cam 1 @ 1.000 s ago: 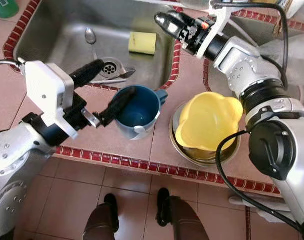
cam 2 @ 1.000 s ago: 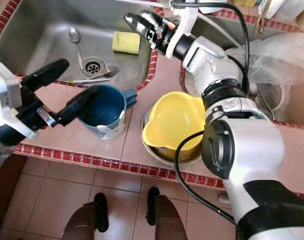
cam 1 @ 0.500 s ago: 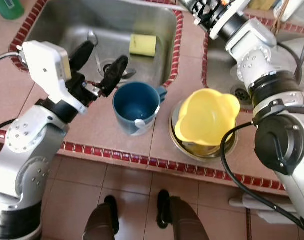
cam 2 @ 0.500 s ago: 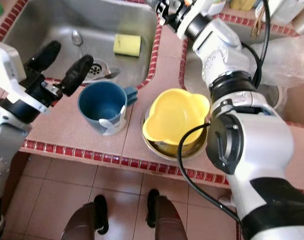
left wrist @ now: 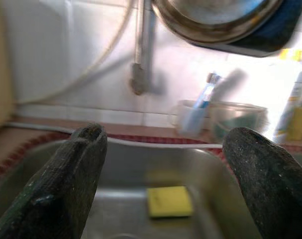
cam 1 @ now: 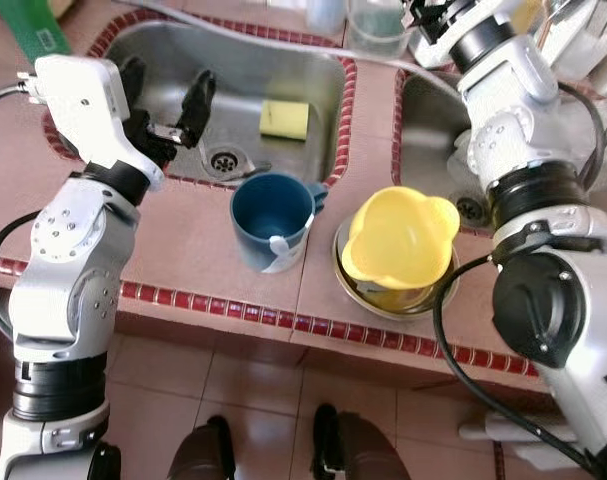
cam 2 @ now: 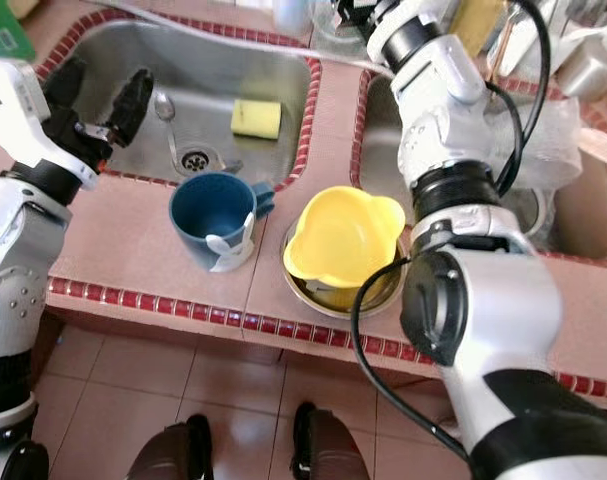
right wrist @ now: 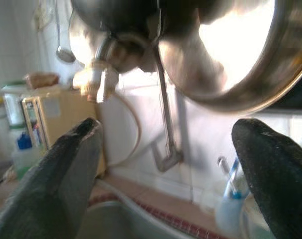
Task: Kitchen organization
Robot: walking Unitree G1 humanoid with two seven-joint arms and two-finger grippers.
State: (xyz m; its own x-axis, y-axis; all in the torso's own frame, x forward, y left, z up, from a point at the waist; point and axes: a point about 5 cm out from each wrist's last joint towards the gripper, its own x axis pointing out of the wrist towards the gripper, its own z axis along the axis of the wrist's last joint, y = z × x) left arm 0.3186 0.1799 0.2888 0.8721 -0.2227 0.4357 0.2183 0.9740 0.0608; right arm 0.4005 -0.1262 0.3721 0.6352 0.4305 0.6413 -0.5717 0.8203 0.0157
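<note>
A blue mug (cam 1: pixel 273 215) with a white decoration on its outside stands upright on the tiled counter in front of the left sink (cam 1: pixel 163 50). Beside it a yellow bowl (cam 1: pixel 398 245) rests inside a steel bowl (cam 1: pixel 443 290). My left gripper (cam 1: pixel 168 90) hovers open over the left part of that sink, apart from the mug and holding nothing. In the left wrist view its fingers (left wrist: pixel 66 184) frame a yellow sponge (left wrist: pixel 169 200) on the sink floor. My right gripper (right wrist: pixel 170 164) is open and empty, raised toward the back wall near a faucet (right wrist: pixel 98 74) and hanging steel pots.
A spoon (cam 2: pixel 166 110) and a drain (cam 1: pixel 223 160) are in the left sink, and a second sink (cam 1: pixel 433 130) lies to its right. Clear containers (cam 1: pixel 378 25) and a green bottle (cam 1: pixel 33 25) stand at the back. Dark shoes (cam 1: pixel 218 450) show on the floor below.
My left gripper has lifted away from the mug and moved back over the sink, still open. My right arm has reached farther back. The camera has also shifted.
</note>
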